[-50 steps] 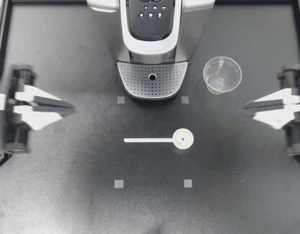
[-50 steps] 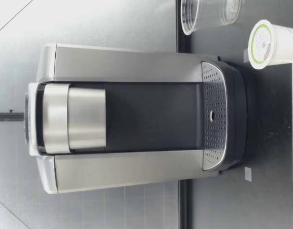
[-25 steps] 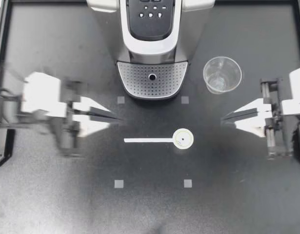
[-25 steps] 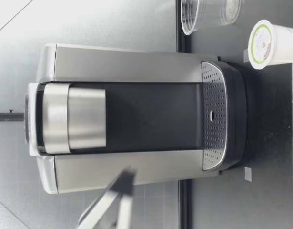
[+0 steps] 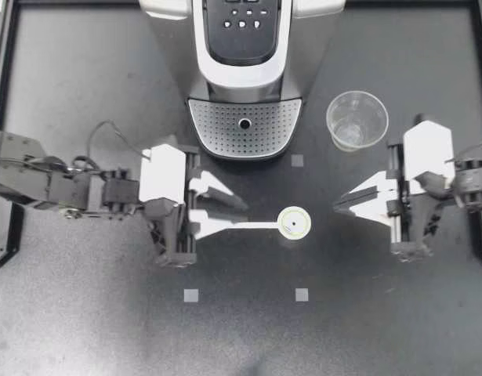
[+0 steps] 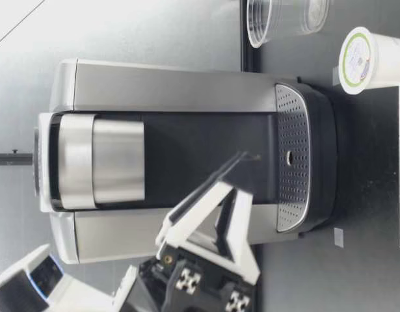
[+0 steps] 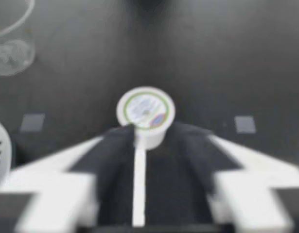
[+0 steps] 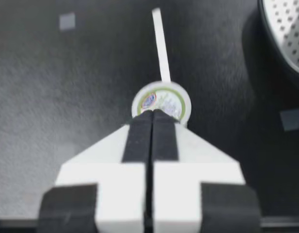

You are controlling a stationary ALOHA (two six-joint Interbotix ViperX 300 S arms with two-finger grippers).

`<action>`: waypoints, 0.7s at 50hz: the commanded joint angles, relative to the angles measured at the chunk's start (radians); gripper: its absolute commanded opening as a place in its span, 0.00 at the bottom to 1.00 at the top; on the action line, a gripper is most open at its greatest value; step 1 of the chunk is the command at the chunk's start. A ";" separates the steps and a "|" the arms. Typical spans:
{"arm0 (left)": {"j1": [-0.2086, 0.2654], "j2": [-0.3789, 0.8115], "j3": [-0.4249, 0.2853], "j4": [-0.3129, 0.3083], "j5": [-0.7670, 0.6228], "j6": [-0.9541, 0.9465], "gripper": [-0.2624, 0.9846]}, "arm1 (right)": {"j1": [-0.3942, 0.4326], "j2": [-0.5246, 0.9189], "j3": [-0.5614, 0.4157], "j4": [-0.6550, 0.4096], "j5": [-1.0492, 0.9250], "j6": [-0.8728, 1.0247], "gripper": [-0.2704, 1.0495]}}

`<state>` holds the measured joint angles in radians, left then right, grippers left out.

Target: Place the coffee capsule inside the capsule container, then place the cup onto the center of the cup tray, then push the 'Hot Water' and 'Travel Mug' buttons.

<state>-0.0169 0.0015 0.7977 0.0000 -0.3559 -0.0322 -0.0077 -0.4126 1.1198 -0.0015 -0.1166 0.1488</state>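
The coffee capsule (image 5: pixel 294 223) stands on the table before the cup tray (image 5: pixel 217 125), at the end of a white strip (image 5: pixel 256 225) that runs toward my left gripper (image 5: pixel 239 215) — the cup (image 5: pixel 356 120) sits well apart, beside the machine (image 5: pixel 244 47). That gripper is spread wide astride the strip (holding nothing). My right gripper (image 5: pixel 337 207), pressed closed and empty, points at the capsule from nearby. The capsule is upright, lid up.
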 commanded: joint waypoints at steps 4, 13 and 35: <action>0.000 0.017 -0.046 0.003 -0.005 0.012 0.85 | 0.011 0.052 -0.046 -0.002 0.025 -0.003 0.22; 0.000 0.064 -0.100 0.006 0.072 0.023 0.83 | 0.011 0.127 -0.084 -0.003 0.072 -0.003 0.22; 0.000 0.181 -0.281 0.009 0.339 0.103 0.83 | 0.012 0.253 -0.138 -0.008 0.137 -0.006 0.22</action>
<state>-0.0169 0.1856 0.5415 0.0092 -0.0031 0.0736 -0.0031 -0.1641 1.0048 -0.0077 0.0230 0.1442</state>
